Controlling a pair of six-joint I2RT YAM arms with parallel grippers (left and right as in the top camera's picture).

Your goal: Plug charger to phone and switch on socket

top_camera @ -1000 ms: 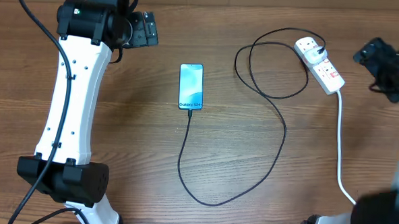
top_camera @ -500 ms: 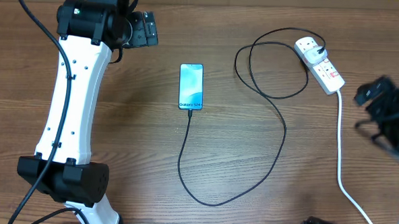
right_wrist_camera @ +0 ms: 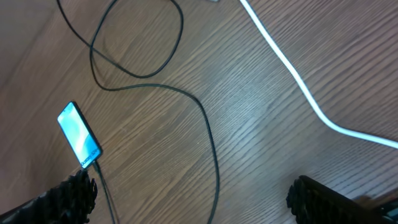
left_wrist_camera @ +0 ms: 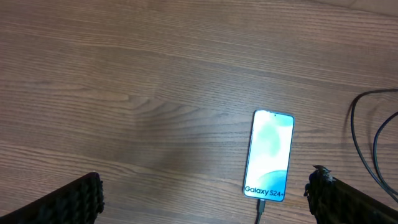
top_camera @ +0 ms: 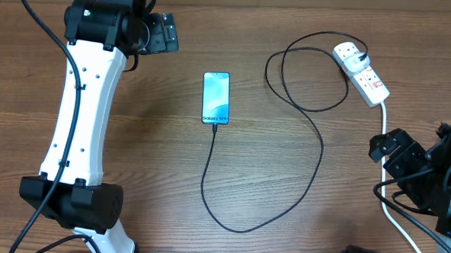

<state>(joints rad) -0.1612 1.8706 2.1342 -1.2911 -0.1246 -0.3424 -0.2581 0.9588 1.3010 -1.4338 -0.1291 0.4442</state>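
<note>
Wooden surface [top_camera: 156, 154]: the left tool [top_camera: 162, 34], jaws apart and empty, hangs up-left of the phone [top_camera: 216, 98], whose screen reads "Galaxy S24+". Its lower edge meets the charger [top_camera: 316, 153], looping right to the socket [top_camera: 361, 71]. Far right of the phone the right tool [top_camera: 396, 153], also apart, hovers by the white cord [top_camera: 383, 122]; snagging it could drag the socket.

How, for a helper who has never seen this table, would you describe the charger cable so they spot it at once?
On the wooden table, find the lit phone in the middle. The charger cable leaves its near edge, swings right and loops up to the white power strip at the far right. It is thin and black, unlike the strip's thick white cord.
</note>
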